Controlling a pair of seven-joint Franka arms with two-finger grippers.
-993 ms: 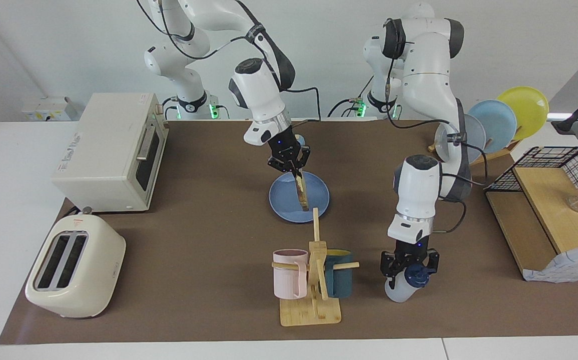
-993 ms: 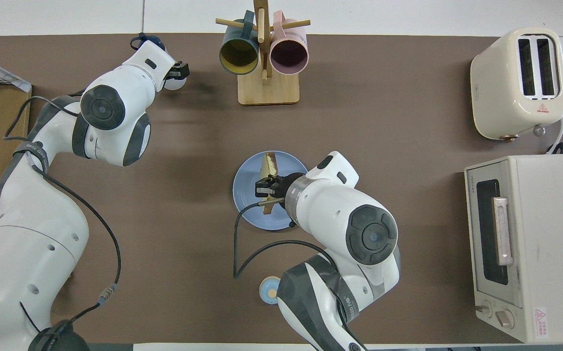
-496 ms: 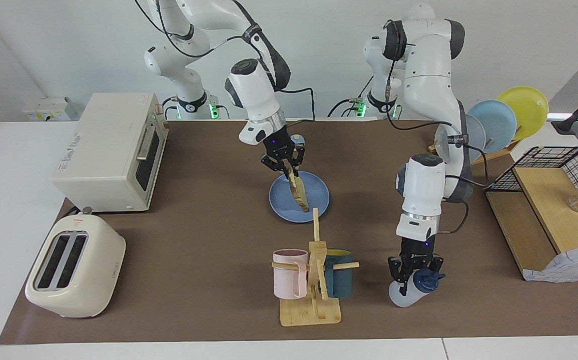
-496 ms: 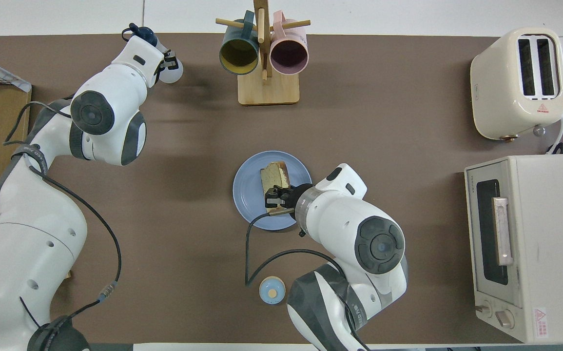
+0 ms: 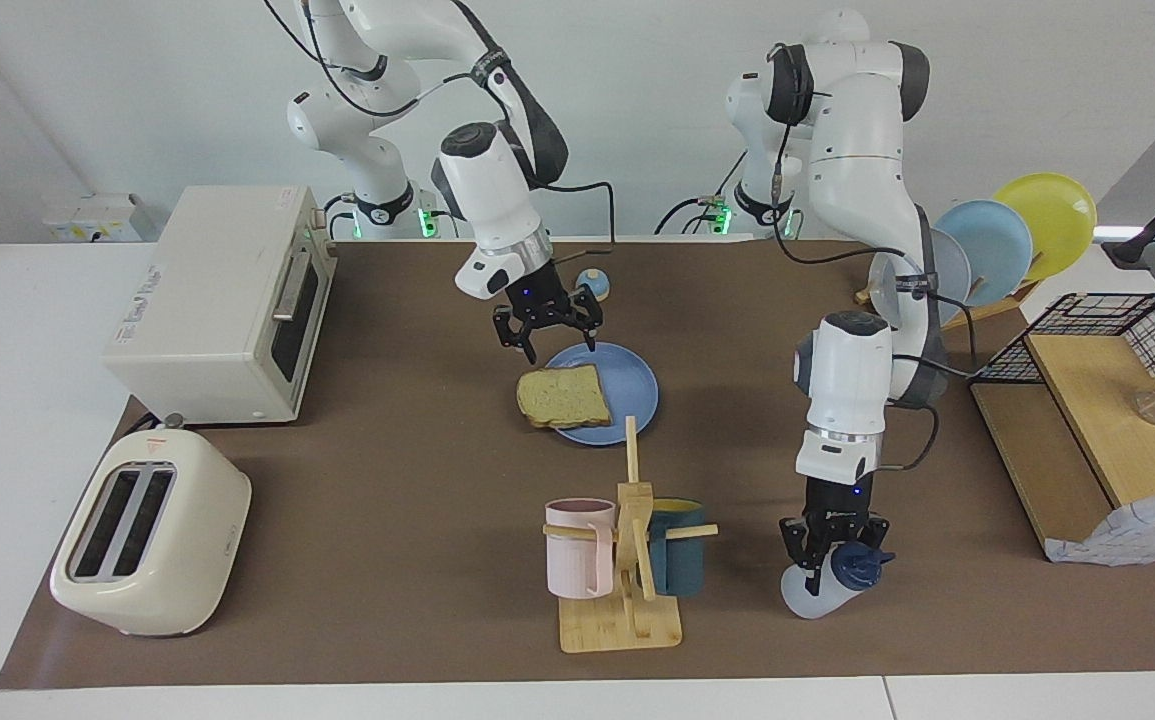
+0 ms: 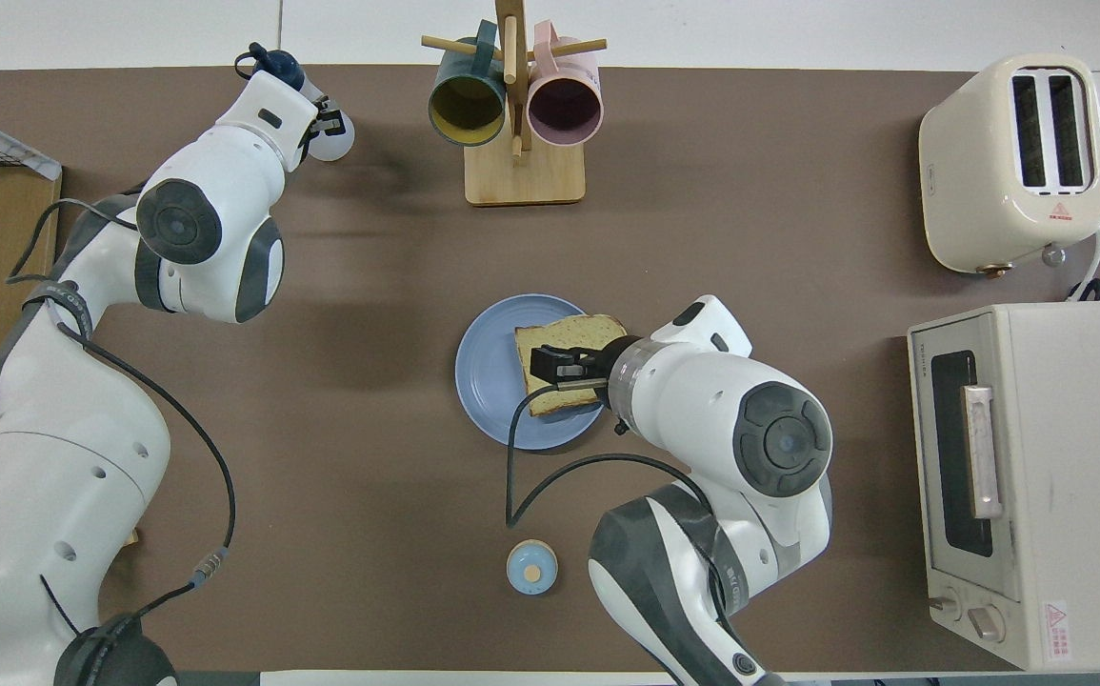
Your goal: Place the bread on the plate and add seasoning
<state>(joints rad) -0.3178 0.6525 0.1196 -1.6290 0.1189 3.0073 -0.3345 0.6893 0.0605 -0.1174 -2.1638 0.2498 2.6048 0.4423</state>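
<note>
While the square slice of pale, speckled bread with its brown crust [image 5: 563,396] lies flat on the round medium-blue plate [image 5: 629,385], it overhangs the rim at the edge toward the right arm's end of the bench [image 5: 387,480], so part of it sticks out past the plate. Above it hangs the right gripper [image 5: 549,327], its two fingers spread apart and holding nothing, clear of the bread in the facing view. Toward the left arm's end of the bench, and farther from the robots than the plate, the left gripper [image 5: 830,553] is clamped on the small translucent white plastic bottle with the navy-blue cap [image 5: 825,584]; the bottle is tilted, cap up toward the left arm's end, and its pale base is down at the brown mat, though I cannot tell whether it touches. Just beside the bottle, toward the middle of the bench, stands a light wooden mug tree [image 5: 630,560] carrying a pink mug [image 5: 577,546] and a dark teal mug [image 5: 678,546]. A small blue-domed bell [image 5: 593,284] sits nearer to the robots than the plate. At the right arm's end of the bench are a cream two-slot toaster [image 5: 145,532] and a cream toaster oven [image 5: 225,300].
</note>
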